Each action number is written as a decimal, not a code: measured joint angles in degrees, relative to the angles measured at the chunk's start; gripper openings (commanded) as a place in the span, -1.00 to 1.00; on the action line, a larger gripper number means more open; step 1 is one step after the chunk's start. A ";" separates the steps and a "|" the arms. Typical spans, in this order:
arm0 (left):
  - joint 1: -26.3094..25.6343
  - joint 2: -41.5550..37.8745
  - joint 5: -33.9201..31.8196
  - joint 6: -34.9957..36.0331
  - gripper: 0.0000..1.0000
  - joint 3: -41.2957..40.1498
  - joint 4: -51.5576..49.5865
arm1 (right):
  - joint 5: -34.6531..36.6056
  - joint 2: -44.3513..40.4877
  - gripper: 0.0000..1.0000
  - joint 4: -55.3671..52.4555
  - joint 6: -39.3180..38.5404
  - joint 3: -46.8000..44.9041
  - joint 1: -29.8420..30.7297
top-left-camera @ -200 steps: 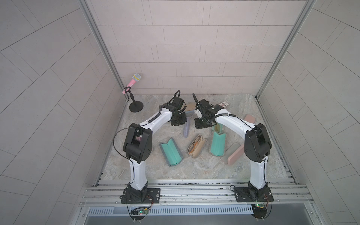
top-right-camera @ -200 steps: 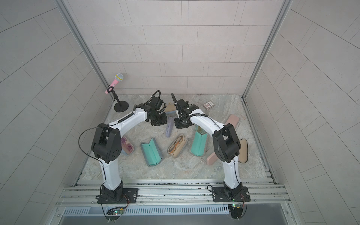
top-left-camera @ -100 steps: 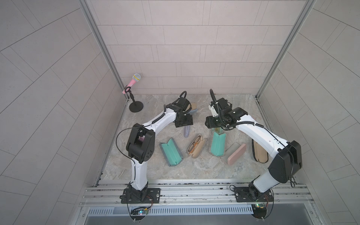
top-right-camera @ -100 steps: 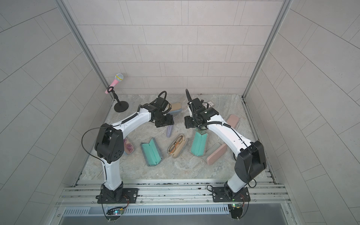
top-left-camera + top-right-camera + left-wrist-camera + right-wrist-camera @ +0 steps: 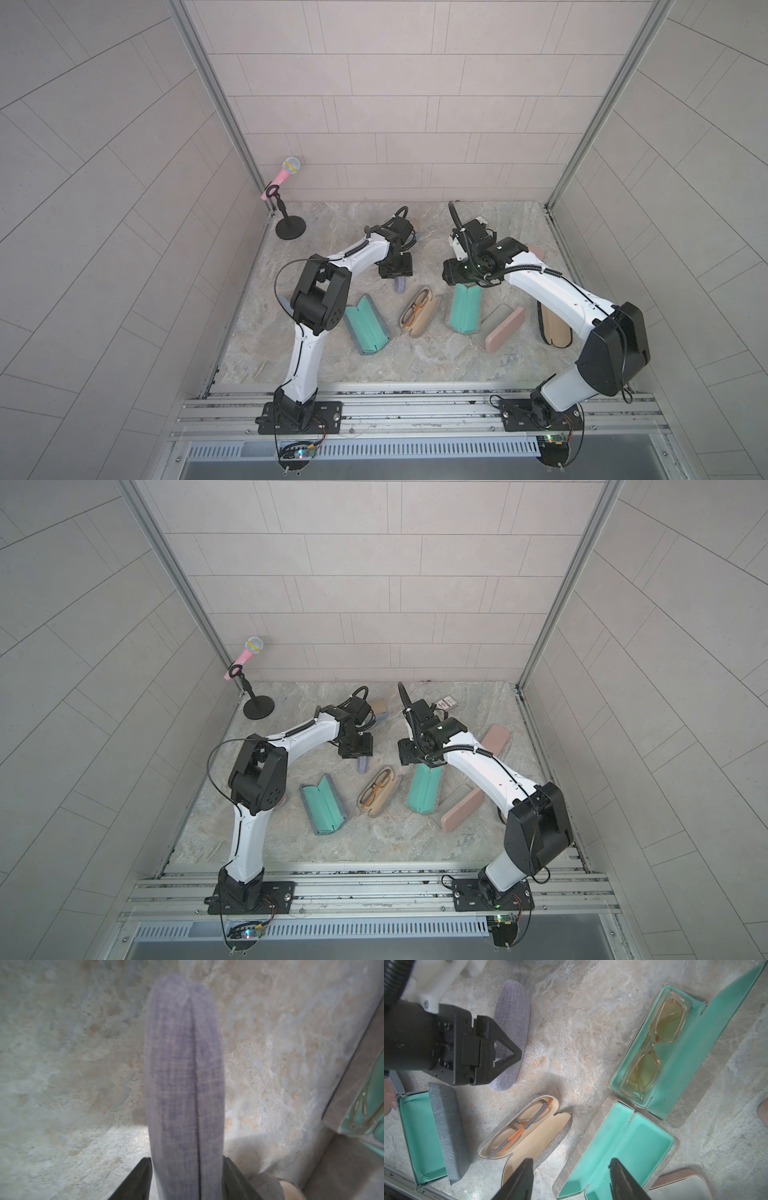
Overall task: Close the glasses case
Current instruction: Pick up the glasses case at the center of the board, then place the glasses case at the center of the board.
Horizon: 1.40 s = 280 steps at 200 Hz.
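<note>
Left claw straddles the closed purple fabric glasses case on the surface, probably to pinch it shut; whether it squeezes I cannot tell. Right claw hovers empty, jaws apart.

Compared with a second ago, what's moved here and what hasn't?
The right fingers drew away from the closed purple-grey fabric glasses case, to the right, and now hang open over an empty teal-lined open case; that arm's elbow swung outward. The left fingers moved from beside the purple-grey case onto it and straddle it; grip unclear. The other cases and the pink microphone on its stand stayed put.
</note>
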 measured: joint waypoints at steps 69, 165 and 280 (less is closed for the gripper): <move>0.00 -0.07 -1.36 0.13 -0.43 1.29 -1.44 | -0.96 0.00 0.20 0.33 0.00 -0.90 -0.15; 14.34 -18.47 -6.12 1.97 -0.42 0.39 -7.43 | -3.63 -0.74 0.19 0.59 0.22 -1.62 -0.13; 29.59 -7.80 -7.08 3.98 -0.42 -1.79 -9.05 | -7.32 -0.57 0.19 2.99 0.28 -6.19 -0.09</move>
